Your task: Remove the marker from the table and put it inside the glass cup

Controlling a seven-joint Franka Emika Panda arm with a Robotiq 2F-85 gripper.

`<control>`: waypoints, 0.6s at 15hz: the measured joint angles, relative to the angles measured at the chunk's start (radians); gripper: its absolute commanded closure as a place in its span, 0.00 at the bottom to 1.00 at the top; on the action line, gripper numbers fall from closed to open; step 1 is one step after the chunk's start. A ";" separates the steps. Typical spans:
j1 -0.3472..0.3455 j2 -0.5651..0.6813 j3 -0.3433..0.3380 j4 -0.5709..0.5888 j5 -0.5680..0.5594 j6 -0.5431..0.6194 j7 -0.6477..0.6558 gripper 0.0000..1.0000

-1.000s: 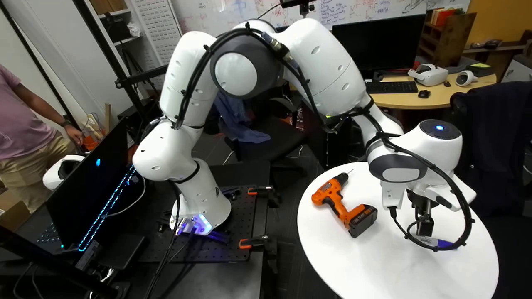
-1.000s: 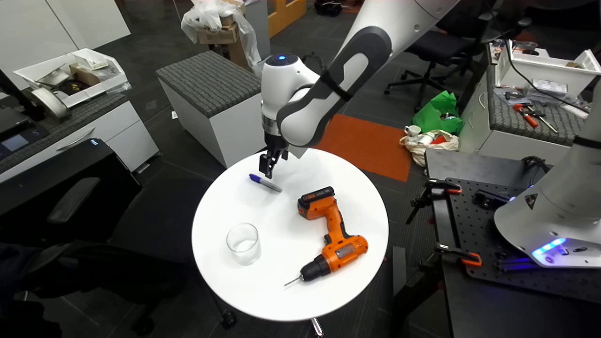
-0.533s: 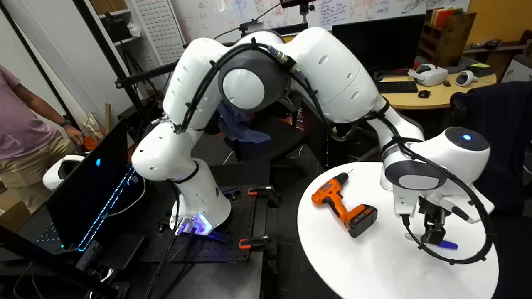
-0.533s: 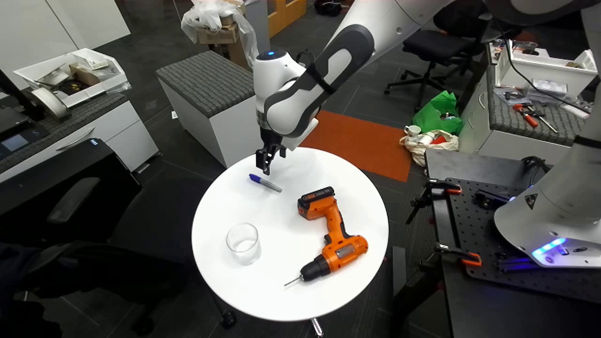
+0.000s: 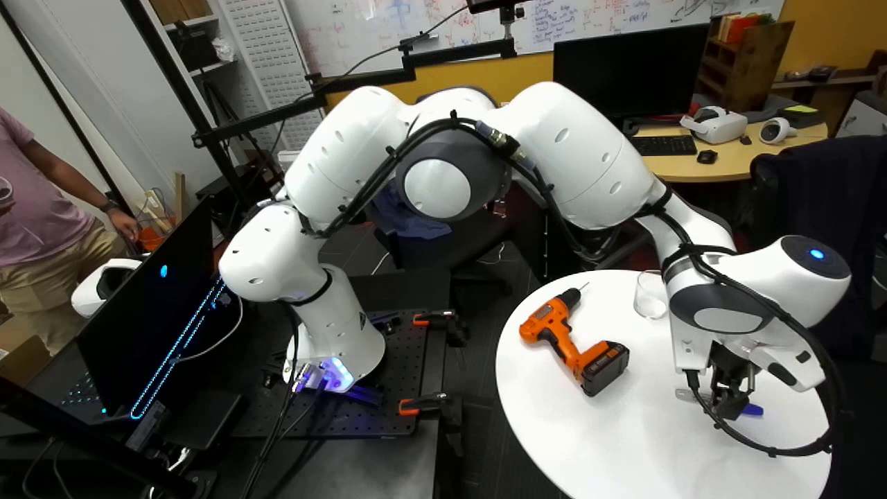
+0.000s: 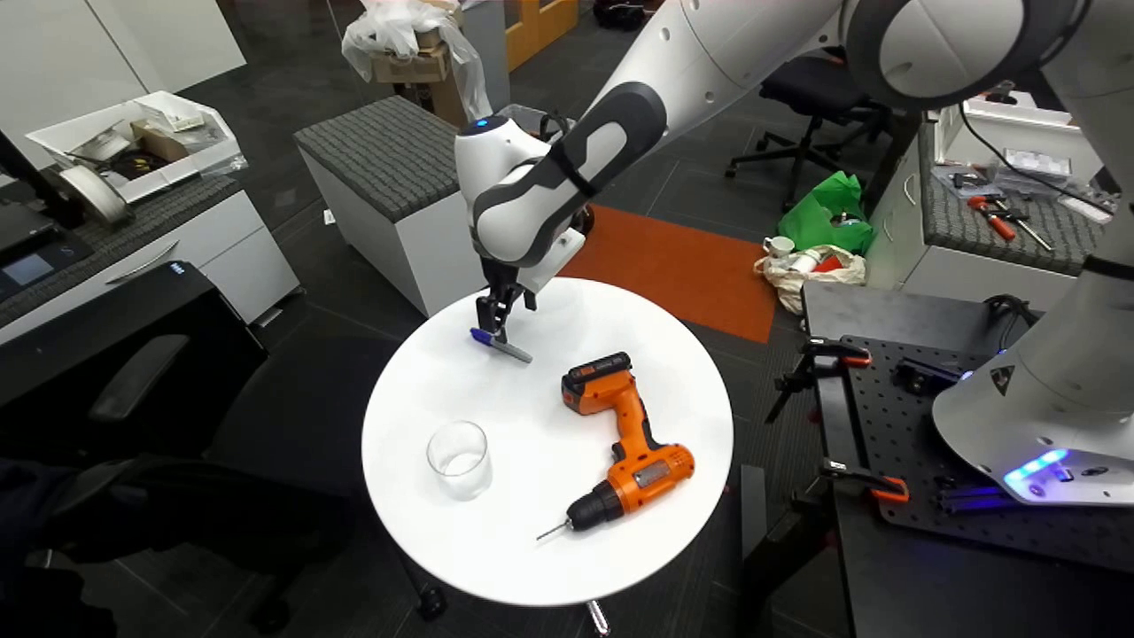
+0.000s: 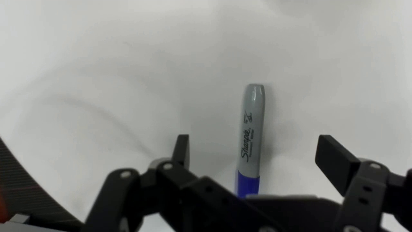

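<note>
Gripper [image 7: 257, 153] is spread wide, holding nothing; marker [image 7: 252, 135] lies on the table [image 6: 536, 425], between the fingers [image 7: 336, 164] in the wrist view; grasping step, I'd guess; next probably lower slightly, pinch, head for the glass [image 6: 459, 461]

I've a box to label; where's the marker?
In the wrist view, right of centre, the marker lies on the table, between the open fingers.

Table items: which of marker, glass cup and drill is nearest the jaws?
The blue-capped gray marker, seen between the open jaws in the wrist view; the glass cup and orange drill are farther off.
</note>
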 measured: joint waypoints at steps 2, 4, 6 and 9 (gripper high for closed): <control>0.001 0.038 0.000 0.049 0.000 -0.032 0.000 0.00; 0.002 0.073 0.000 0.097 0.000 -0.063 0.000 0.00; 0.003 0.105 0.000 0.144 0.000 -0.091 0.001 0.00; 0.004 0.145 0.000 0.207 0.000 -0.126 0.004 0.00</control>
